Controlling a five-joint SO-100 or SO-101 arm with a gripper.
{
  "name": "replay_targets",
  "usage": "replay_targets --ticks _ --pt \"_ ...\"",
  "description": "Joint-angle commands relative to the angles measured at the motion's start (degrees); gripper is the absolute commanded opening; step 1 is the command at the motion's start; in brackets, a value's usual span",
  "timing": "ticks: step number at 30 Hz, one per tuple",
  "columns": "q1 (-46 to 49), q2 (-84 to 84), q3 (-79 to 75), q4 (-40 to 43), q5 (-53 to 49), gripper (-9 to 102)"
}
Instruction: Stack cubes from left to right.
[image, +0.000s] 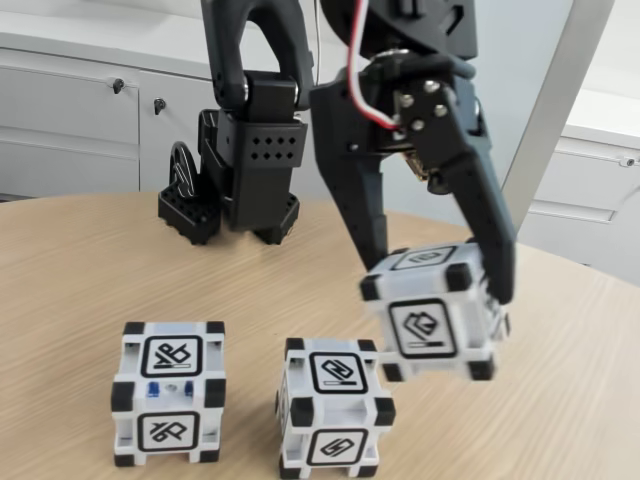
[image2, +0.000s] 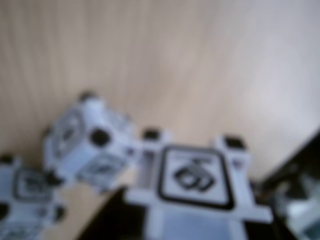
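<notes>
Fixed view: we find the gripper (image: 440, 310) clenched on a lifted cube (image: 432, 312), transport underway; next, we judge, alignment above the middle cube (image: 333, 408) below-left of the fingers.

Soft, even daylight fills the room, bright without harshness. In the fixed view the table (image: 90, 270) shows its wood grain crisply, and the two cubes resting on it cast only faint, short shadows at their bases. The raised cube (image: 432, 312), to their right, is slightly smeared at its edges. The wrist view is out of focus throughout: glyphs are fuzzy, and the table's upper right washes out to a pale glare.
</notes>
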Motion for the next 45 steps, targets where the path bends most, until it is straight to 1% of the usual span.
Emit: replay_targets --ticks 1,7,21,25,29,32,41,45 --pt "1.85 4.48 -5.62 0.26 2.64 19" --pt "7.12 8.79 -6.59 0.26 3.34 20" --pt "22.85 9.05 -6.5 0.35 10.2 20" --pt "26.63 9.05 -6.33 4.22 9.23 20" --pt "27.69 9.05 -6.59 10.37 8.09 19" --pt "27.69 9.05 -6.42 13.1 8.35 19" --pt "28.04 9.05 -5.8 13.89 9.32 19" --pt "31.46 8.53 -5.8 13.1 9.32 20"
